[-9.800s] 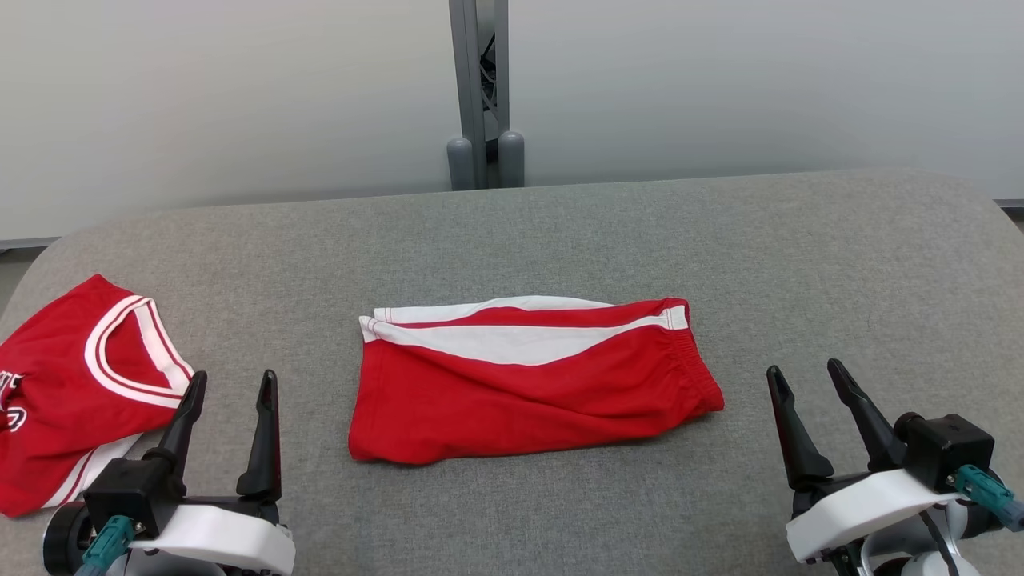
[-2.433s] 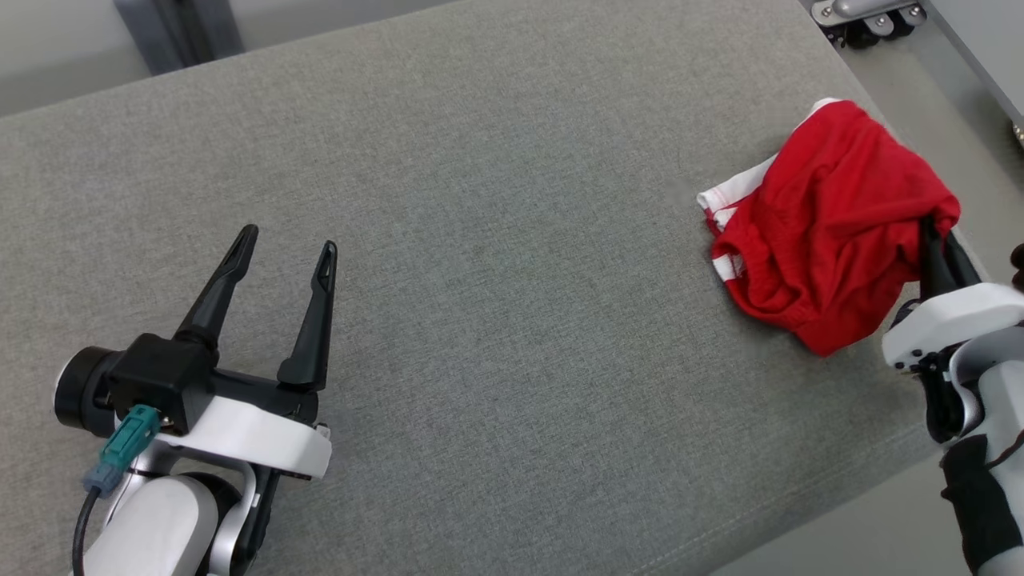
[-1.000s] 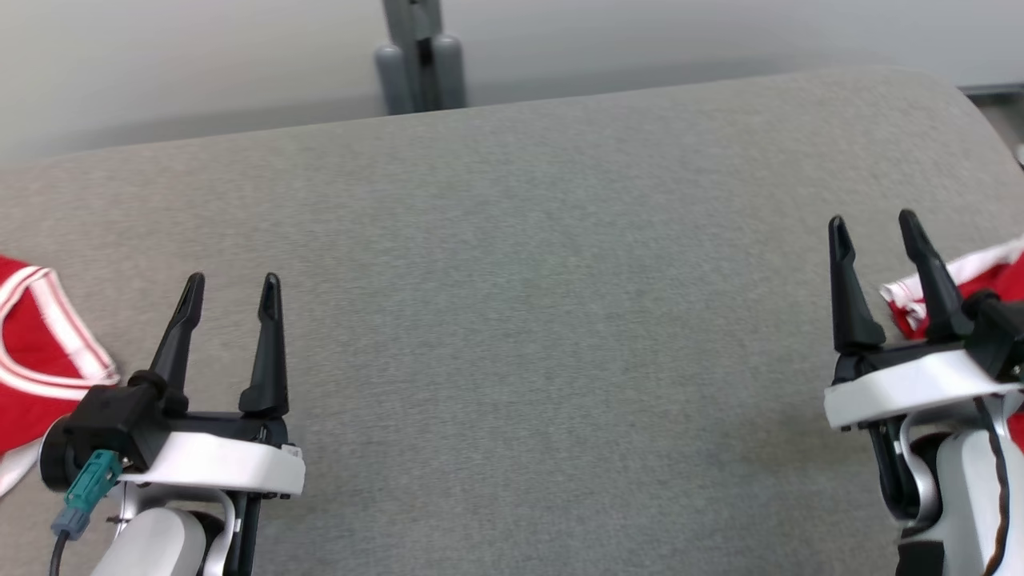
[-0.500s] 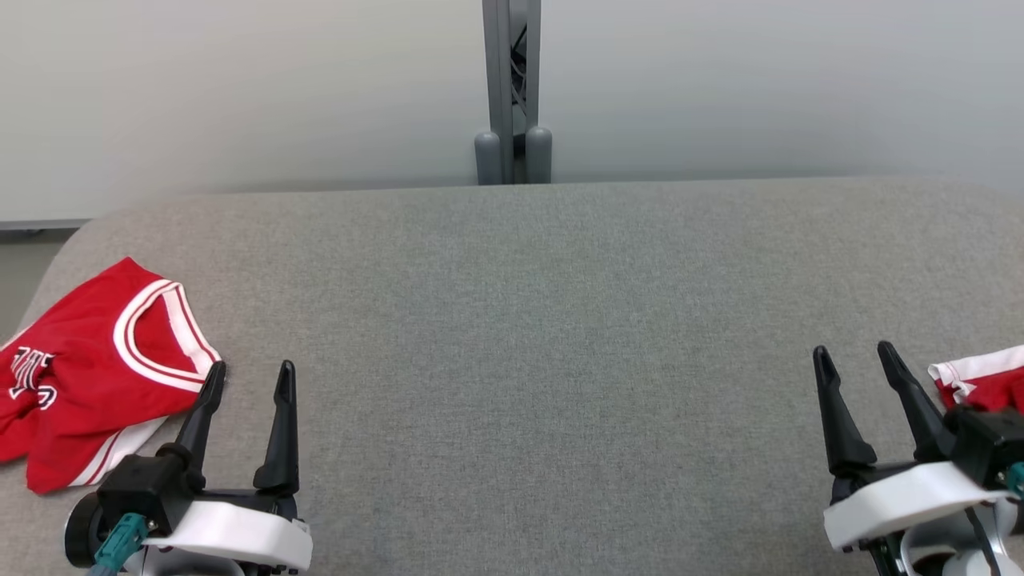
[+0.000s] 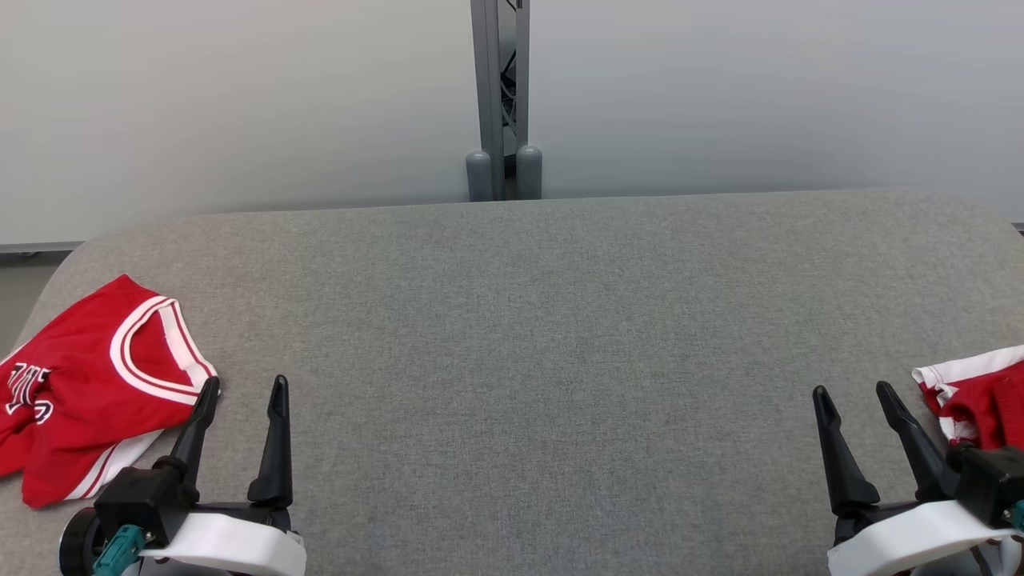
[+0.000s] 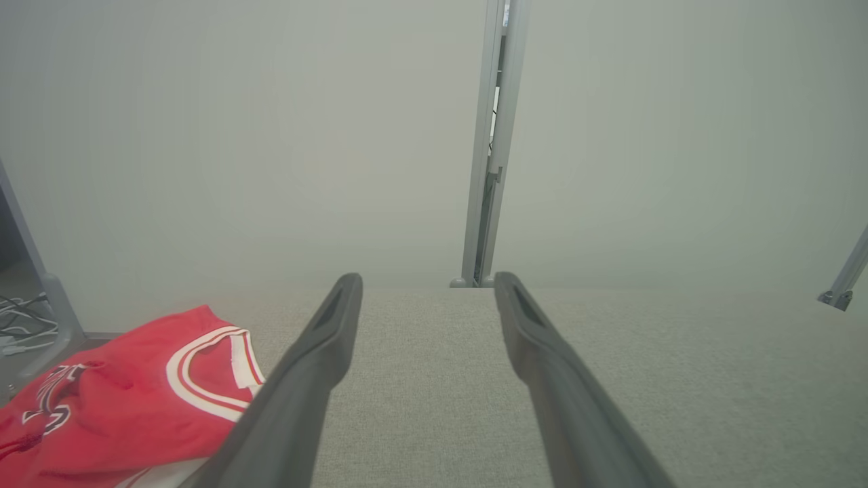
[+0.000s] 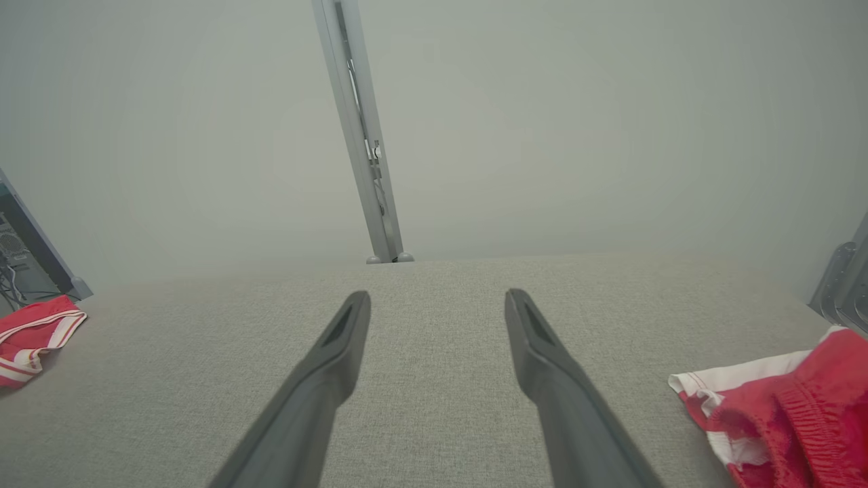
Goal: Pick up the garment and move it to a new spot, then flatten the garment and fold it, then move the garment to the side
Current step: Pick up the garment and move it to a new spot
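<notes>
The red, white-trimmed garment [image 5: 978,398] lies bunched beside the spread right claw [image 5: 850,390], left claw [image 5: 245,382] likewise spread.

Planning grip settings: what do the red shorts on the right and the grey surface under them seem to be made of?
Red shorts: soft matte knit, possibly polyester; it bunches in folds and the waistband looks gathered and elastic. Grey surface: matte woven upholstery-like cloth; fine heathered weave shows, and whatever lies beneath is hidden.

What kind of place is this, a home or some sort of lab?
Most likely a robot test lab, not a home: bare pale wall panels joined by a metal post, a grey cloth-covered table, and loose cables on the floor beside it.
</notes>
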Controlling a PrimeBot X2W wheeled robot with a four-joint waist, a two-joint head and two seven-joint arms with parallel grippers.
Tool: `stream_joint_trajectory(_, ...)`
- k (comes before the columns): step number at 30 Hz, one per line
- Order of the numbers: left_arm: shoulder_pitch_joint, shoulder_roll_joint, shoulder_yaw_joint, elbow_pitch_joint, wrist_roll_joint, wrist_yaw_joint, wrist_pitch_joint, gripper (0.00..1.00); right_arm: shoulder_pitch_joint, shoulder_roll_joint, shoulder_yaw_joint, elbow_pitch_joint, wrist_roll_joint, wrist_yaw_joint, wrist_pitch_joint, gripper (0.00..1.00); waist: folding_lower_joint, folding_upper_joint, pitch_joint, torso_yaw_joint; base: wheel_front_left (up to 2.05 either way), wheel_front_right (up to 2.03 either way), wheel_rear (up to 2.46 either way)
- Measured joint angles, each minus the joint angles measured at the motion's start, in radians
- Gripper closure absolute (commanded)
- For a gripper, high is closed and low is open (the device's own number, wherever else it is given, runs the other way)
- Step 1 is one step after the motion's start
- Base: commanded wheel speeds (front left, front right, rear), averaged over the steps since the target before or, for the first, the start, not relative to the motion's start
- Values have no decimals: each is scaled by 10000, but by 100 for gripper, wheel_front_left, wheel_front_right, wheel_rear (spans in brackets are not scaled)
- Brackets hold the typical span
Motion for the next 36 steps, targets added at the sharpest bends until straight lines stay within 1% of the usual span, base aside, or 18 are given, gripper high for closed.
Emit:
stream_joint_trajectory(5,-17,17,10,107,69,-13,0,0,40,0,15,-12,-6,0,0,0,0,-1,-12,135,0,0,0)
stream_joint_trajectory(10,-80,58,-2,115,107,96,104,0,102,0,146,-109,-21,0,56,0,0,0,-29,581,0,0,0)
stream_joint_trajectory(15,-128,117,40,105,109,205,134,0,130,-2,437,-244,-6,0,77,0,0,0,-14,1323,0,0,0)
stream_joint_trajectory(20,-113,130,88,100,84,270,174,0,134,2,729,-274,104,0,71,0,0,0,-7,2236,0,0,0)
stream_joint_trajectory(28,5,188,194,4,-12,322,192,0,105,0,1014,-38,282,0,13,0,0,0,7,3649,0,0,0)
stream_joint_trajectory(32,4,186,224,-36,-81,313,161,0,-45,4,1091,86,284,0,-35,0,0,0,57,4066,0,0,0)
stream_joint_trajectory(36,-12,146,221,-113,-100,314,146,0,-73,2,1085,142,284,0,-61,0,0,0,134,4202,0,0,0)
